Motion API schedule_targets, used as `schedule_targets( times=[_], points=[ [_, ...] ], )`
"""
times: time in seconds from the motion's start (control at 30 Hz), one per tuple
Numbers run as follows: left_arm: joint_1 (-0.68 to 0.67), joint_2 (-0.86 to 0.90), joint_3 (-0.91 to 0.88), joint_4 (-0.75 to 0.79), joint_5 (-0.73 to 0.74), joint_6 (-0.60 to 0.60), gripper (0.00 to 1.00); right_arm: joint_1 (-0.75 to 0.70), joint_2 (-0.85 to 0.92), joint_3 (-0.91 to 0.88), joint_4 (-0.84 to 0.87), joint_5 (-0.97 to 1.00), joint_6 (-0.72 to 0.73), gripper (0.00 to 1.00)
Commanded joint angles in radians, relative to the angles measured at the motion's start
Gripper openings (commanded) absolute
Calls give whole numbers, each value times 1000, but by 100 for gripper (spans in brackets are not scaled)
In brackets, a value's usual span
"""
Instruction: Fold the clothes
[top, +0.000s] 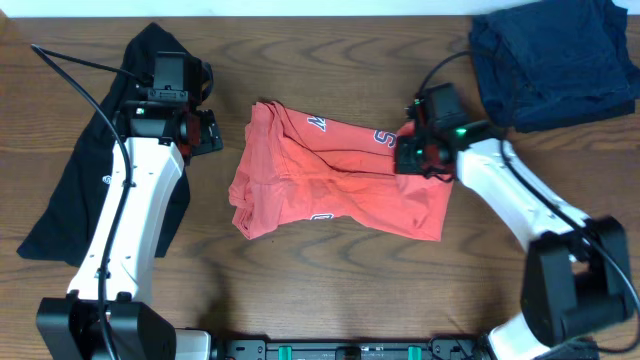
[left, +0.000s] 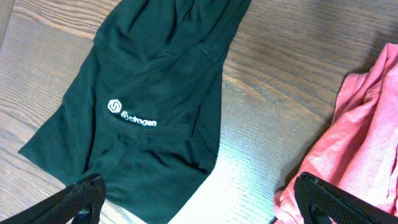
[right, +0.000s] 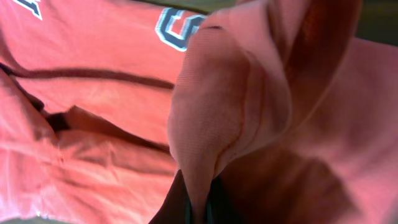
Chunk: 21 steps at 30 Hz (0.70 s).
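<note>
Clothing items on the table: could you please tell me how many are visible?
3: black shirt far left, red shirt centre, navy pile top right; the pile may hide more.

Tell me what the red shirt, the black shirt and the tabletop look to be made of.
The coral-red T-shirt: soft matte knit, likely cotton jersey; fine ribbing shows where it bunches.
The black T-shirt: similar thin matte knit, draping in loose folds, logo printed white.
The table: wood or wood-look laminate; grain lines with a slight sheen.
</note>
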Motion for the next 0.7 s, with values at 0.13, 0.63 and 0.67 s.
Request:
schedule_targets(
  times=[0.13,0.63,0.67],
  points=[
    [3,18,19,0,2,9,98,67,40,14,56,-44,22,2],
    [3,18,13,0,2,9,98,124,30,154,-8,-261,-79,64],
    [3,18,13,0,2,9,98,124,30,161,-26,-244,-80,67]
  ],
)
